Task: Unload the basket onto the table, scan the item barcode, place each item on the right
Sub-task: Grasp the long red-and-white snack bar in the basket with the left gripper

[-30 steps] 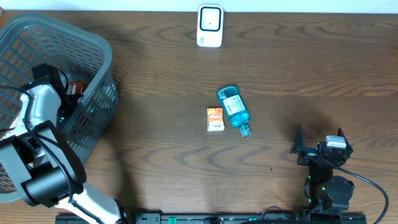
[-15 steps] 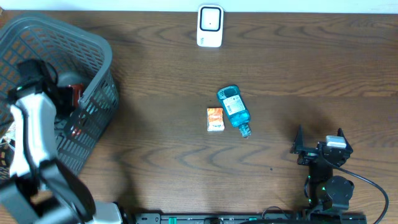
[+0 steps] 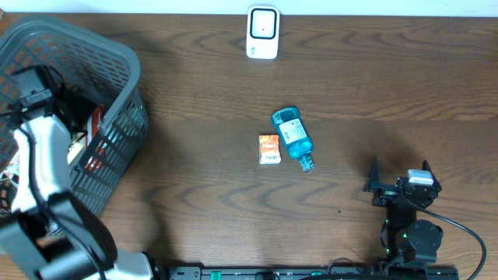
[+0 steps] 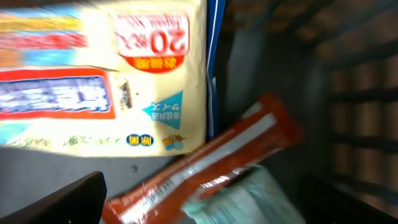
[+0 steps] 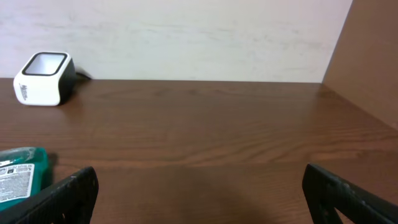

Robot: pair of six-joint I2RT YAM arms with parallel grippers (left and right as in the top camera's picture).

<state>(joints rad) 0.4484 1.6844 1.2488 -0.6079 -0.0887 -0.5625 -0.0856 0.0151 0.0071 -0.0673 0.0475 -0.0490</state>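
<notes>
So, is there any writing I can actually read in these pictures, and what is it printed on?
"20": on the red badge of the cream packet, upside down in the left wrist view; the characters around it are too blurred to read.
Blue bottle: label print too small to read.
Small orange packet: too small to read.
Orange wrapper: blurred, nothing legible.
Barcode scanner: print too small to read.

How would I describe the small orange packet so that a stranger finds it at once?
Look at the middle of the wooden table, away from the grey basket. Two things lie there side by side. The packet is the flat orange-and-white one, nearer the basket than the blue bottle.
</notes>
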